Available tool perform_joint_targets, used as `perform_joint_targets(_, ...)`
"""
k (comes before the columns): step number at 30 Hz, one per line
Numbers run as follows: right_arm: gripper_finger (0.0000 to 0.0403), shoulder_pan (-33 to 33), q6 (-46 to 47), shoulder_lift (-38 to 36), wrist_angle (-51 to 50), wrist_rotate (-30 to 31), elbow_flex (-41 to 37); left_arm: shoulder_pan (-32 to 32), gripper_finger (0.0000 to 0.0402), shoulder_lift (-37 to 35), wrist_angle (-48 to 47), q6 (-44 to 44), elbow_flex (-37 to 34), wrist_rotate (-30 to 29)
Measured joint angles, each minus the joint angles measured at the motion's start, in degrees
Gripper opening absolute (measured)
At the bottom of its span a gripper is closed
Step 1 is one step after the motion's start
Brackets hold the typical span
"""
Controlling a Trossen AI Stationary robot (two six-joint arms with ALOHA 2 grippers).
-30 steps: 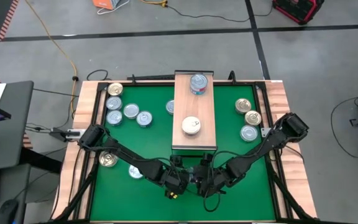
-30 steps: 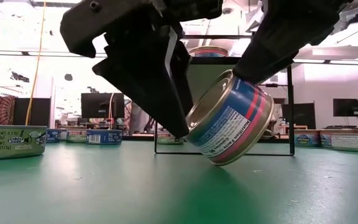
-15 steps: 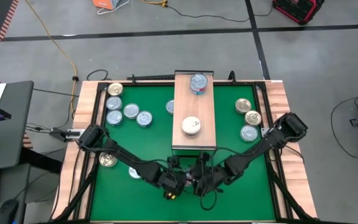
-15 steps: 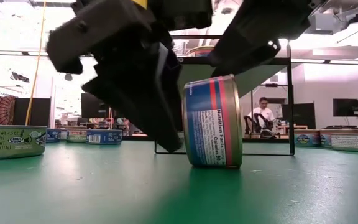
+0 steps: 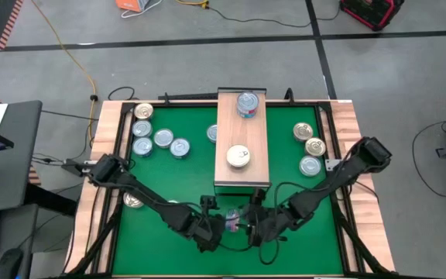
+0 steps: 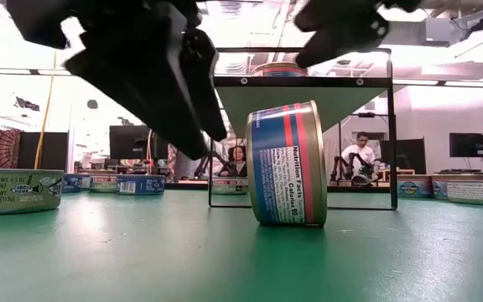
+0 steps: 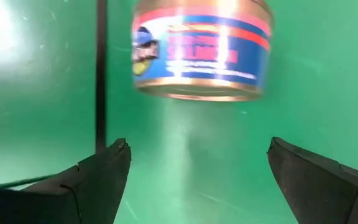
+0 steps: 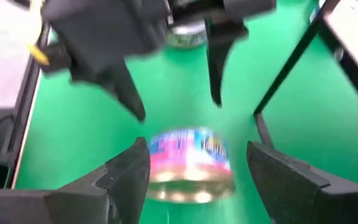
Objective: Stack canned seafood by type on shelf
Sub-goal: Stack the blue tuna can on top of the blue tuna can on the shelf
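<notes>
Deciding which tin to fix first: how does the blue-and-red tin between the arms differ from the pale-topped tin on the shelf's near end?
The blue-and-red tin stands on its edge on the green mat, near the camera side; the pale-topped tin lies flat on the shelf. The first shows its blue-and-red side label, the second only its pale lid. Both are small round tins, and neither is held.

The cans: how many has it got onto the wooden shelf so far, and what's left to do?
Two cans sit on the shelf: a blue-topped can at the far end and a white-topped can nearer. Neither is stacked. In hand: a blue-and-red can stands on its edge on the mat between the open left claw and open right claw, gripped by neither. The remaining cans lie on the mat on both sides.
</notes>
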Motion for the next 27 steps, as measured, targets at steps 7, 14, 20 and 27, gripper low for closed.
perform_joint_targets(7,0.0292,2.58,11.76,2.13,-10.11,1.0,-0.37,-2.4,0.0366,1.15,0.04,2.21,-0.13,-11.85)
perform_joint_targets(14,0.0292,1.03,16.76,8.34,-9.64,4.91,-0.74,-2.63,0.0366,0.94,0.88,3.39,-0.02,-18.88)
perform_joint_targets(20,0.0292,-0.88,16.33,10.28,-8.86,7.43,-0.74,-2.19,0.0366,0.94,4.39,4.32,-0.07,-13.97)
perform_joint_targets(27,0.0292,-2.92,6.37,10.42,-3.52,11.1,-0.68,-1.88,0.0366,0.94,14.22,9.8,-0.07,-9.31)
